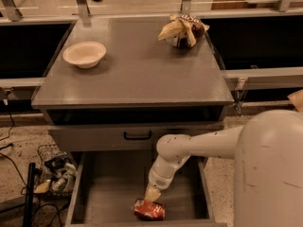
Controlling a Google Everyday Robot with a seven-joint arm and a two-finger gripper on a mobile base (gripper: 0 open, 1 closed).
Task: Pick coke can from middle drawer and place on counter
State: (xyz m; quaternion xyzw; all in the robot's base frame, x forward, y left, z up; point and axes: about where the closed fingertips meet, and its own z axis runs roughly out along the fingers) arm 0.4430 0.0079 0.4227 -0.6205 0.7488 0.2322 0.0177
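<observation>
1. Claw [152, 194] sits low inside the middle drawer [113, 188], just above the coke can [149, 210].
2. Coke can lies sideways on the drawer floor, near the front.
3. The claw is shut; we cannot tell its hold.

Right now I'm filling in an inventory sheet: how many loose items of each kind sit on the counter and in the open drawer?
Bowls: 1, the cream bowl on the counter, left side.
Snack bags: 1, the snack bag at the counter's far right.
Cans: 1, the coke can on its side in the middle drawer, with the end effector right at it.
Total: 3
</observation>
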